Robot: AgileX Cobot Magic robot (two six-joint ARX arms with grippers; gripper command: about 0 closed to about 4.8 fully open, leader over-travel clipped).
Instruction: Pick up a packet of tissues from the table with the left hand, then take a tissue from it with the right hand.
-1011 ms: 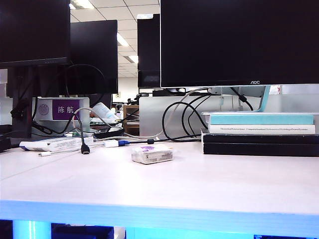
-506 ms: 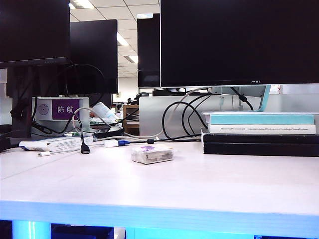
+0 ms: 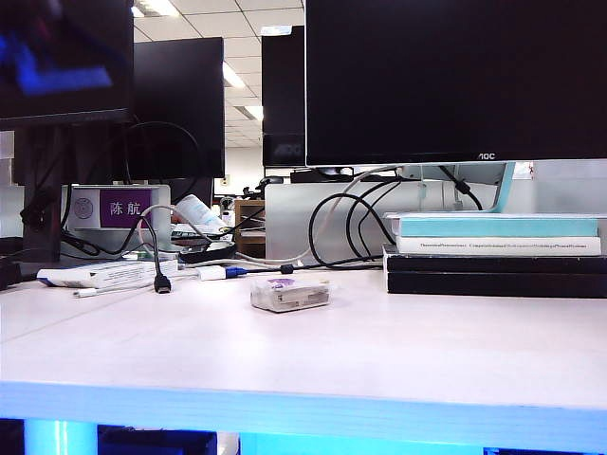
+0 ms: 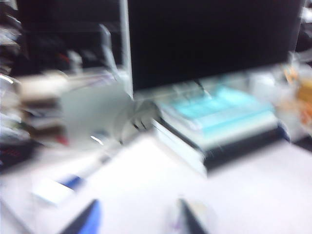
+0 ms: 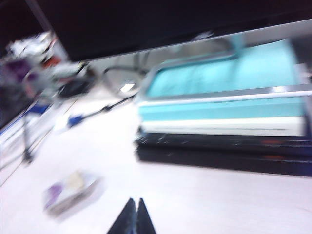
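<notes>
The packet of tissues (image 3: 290, 293), clear plastic with a purple label, lies flat on the white table (image 3: 313, 360) near its middle. Neither arm shows in the exterior view. In the blurred left wrist view my left gripper (image 4: 138, 202) hangs over the table, open, with nothing between its fingers (image 4: 87, 220). A pale smear with a purple tinge, the packet (image 4: 205, 209), lies just beyond one finger. In the right wrist view my right gripper (image 5: 134, 201) is shut and empty above bare table, with the packet (image 5: 70, 192) off to one side. No single tissue shows apart from the packet.
A stack of books (image 3: 493, 251) with a teal one on top stands at the right rear, under a large black monitor (image 3: 455, 81). Cables (image 3: 156, 275), a long white package (image 3: 95, 275) and a purple nameplate (image 3: 123, 208) crowd the left rear.
Nothing on the table has moved. A blurred blue reflection has appeared in the dark monitor at the upper left of the exterior view.
</notes>
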